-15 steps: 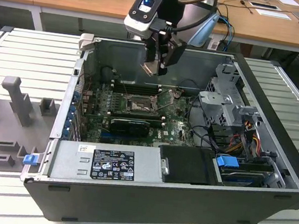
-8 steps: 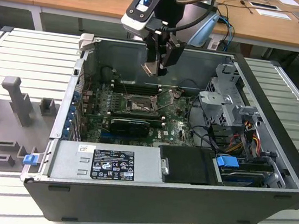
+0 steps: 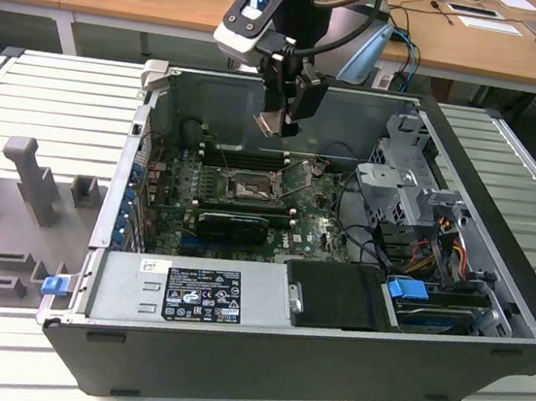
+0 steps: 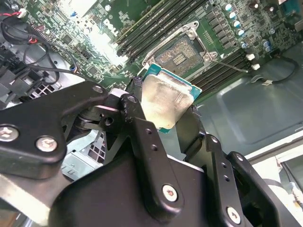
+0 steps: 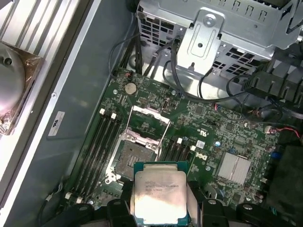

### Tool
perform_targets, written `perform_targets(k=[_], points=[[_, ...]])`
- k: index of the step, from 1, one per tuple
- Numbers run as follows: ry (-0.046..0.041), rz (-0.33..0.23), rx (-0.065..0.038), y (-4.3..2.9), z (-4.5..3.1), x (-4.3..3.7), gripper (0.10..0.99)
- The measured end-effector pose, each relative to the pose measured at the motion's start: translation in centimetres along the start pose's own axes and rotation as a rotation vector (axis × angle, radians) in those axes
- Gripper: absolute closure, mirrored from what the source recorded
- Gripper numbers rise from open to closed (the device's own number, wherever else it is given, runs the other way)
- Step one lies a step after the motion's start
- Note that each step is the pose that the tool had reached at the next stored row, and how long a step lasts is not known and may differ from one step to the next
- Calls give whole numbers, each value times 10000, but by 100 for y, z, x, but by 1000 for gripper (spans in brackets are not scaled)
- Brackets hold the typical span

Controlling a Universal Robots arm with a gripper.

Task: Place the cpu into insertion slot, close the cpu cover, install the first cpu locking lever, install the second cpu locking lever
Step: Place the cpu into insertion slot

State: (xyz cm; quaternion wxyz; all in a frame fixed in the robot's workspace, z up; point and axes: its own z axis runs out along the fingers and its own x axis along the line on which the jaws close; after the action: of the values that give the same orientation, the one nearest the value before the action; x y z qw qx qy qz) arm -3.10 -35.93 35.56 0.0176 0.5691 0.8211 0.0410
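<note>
While clamped at two opposite edges by the gripper (image 4: 165, 106), the cpu (image 5: 160, 194) hangs tilted above the slot (image 5: 131, 160) and slightly to one side of it, touching nothing else.

Item: cpu. Flat square chip with a pale metal top and a green rim.
Hold: fingers (image 4: 188, 124) closed on its side edges, with the top face and underside left free.
Slot: bare, with nothing seated in it.
Cover (image 5: 149, 124): raised on the side of the slot away from the chip.
Handling, judged: light, thin and stiff. The smooth metal top is likely slippery. The underside contacts and the slot's pins are fragile.
Grip advice: take it by the edges only, keep it level, and use gentle pressure.
</note>
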Motion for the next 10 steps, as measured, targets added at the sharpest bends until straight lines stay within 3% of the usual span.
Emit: perform_targets(k=[10], points=[[-88,1003,-18,0,1,0,557]])
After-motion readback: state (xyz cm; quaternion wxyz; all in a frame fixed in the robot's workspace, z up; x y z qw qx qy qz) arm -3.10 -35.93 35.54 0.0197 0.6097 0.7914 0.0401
